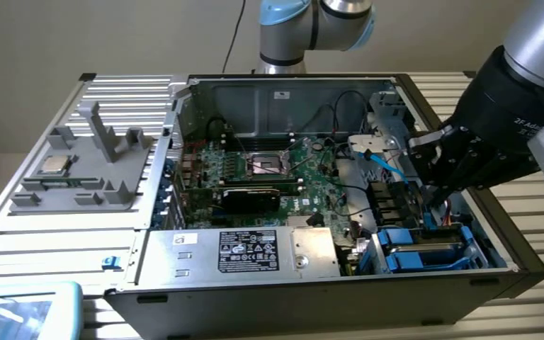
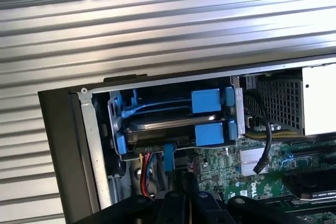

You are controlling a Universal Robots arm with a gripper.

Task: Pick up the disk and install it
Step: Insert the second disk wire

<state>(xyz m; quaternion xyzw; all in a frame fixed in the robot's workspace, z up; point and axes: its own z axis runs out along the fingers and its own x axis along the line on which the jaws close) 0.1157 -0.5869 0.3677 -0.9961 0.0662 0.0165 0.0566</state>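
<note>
While our gripper point(image 1: 435, 190) hovers with fingers point(image 2: 176, 208) pressed together, holding nothing, the disk point(image 2: 170, 121) sits in the computer case's point(image 1: 300, 301) drive bay at five o'clock.

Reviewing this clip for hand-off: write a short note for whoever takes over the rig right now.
Gripper: shut, holding nothing that shows, low inside the open case, above the drive cage at the exterior view's right.
Disk: already in the cage, in its blue carrier, as the wrist view shows, with another blue carrier stacked against it.
Done: disk picked up and placed in the cage.
Left: whether it is fully seated cannot be told; check that, and the cables beside it.
</note>
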